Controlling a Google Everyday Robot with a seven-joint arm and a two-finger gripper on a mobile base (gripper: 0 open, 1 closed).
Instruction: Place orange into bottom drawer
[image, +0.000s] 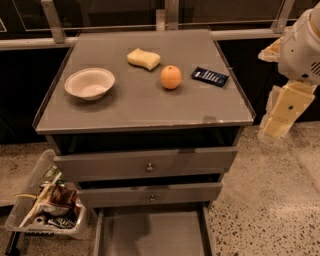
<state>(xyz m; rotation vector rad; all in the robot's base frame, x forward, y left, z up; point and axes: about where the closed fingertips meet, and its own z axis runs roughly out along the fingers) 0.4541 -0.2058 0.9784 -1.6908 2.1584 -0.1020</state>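
Jaws off cabinet (150, 107) right edge, orange (171, 77) mid-top

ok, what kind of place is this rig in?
Likely an office kitchenette or test lab: grey three-drawer cabinet, speckled floor, snack bin beside it. The orange sits on top; the gripper hangs right of the cabinet.

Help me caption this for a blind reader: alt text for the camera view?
An orange sits on the cabinet top between a sponge and a dark packet; the bottom drawer stands open below. The gripper hangs beside the cabinet's right edge.
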